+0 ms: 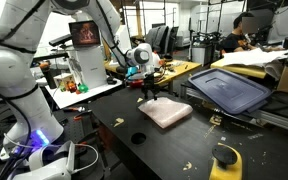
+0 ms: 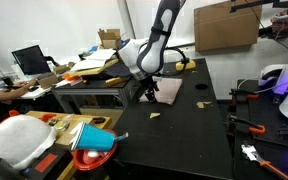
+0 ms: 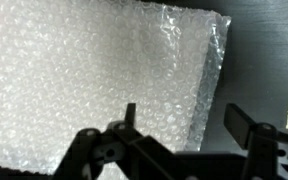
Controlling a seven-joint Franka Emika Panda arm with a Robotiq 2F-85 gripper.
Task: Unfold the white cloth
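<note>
claw (image 3: 182, 113) hangs, jaws spread, over bubble wrap (image 3: 84, 80).

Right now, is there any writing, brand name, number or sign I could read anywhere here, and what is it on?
No text can be read in any view.
Monitor: shows a reddish picture; any writing is too small and blurred to read.
Cardboard box: no legible print.
Bubble wrap below the end effector: bubbled surface, no lettering.
</note>
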